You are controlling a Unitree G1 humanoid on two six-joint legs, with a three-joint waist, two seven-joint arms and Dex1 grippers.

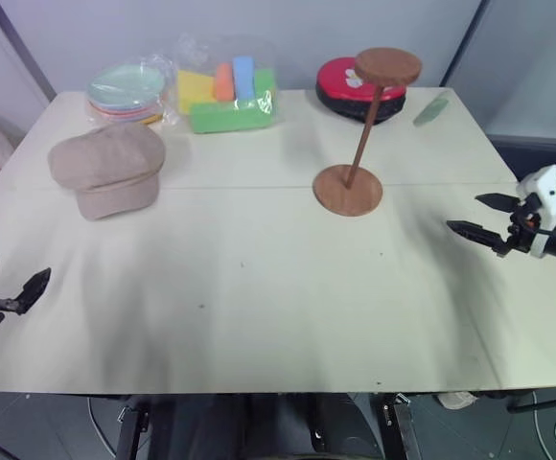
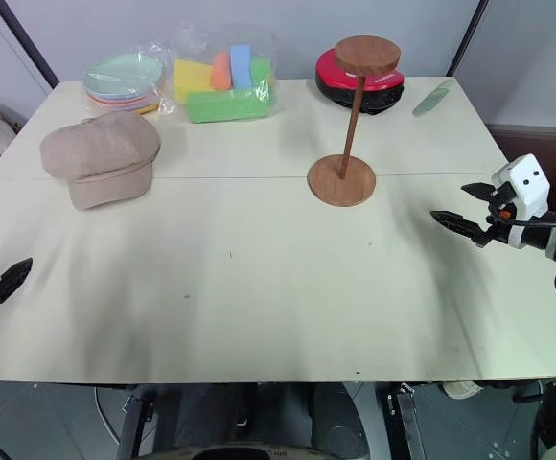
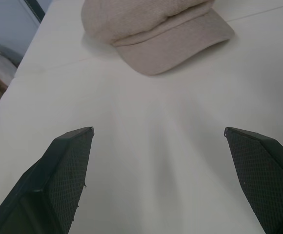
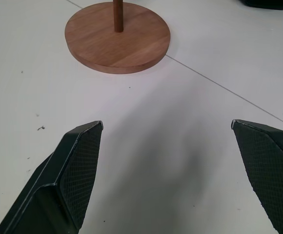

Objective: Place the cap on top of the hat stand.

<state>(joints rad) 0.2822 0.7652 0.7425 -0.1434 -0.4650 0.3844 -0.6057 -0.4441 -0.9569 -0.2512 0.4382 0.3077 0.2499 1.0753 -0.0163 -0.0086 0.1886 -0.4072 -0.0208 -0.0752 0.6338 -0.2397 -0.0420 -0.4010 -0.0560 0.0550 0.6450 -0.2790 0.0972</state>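
A: L→R. What's at the left edge of the counter [image 1: 259, 316]?

B: Left tool [image 1: 8, 289], low over the near-left corner area, fingers spread wide apart, nothing between them. Wrist view has the cap straight ahead of it, well apart.

A: Cap position?

B: Cap [image 1: 108, 168], beige, lies flat on the counter near the left edge, toward the far side, brim pointing to the near edge. Not on the stand.

A: Behind it?

B: Far-left corner: stack of plates [image 1: 125, 92], pastel, wrapped in plastic. Just right of them, along the far edge, a clear bag of foam blocks [image 1: 225, 94], yellow, orange, blue, green.

A: Stand?

B: Hat stand [image 1: 359, 134], reddish-brown wood, upright, right of center. Round base flat on the counter, thin pole, top disc bare. Behind it at the far edge, a red and black round object [image 1: 347, 86]; the disc overlaps it in view. Small green item [image 1: 431, 110] near the far-right corner, can't tell what it is.

A: Right side?

B: Right tool [image 1: 480, 217], over the right edge, fingers wide apart, empty, pointing toward the stand's base, near but apart from it.
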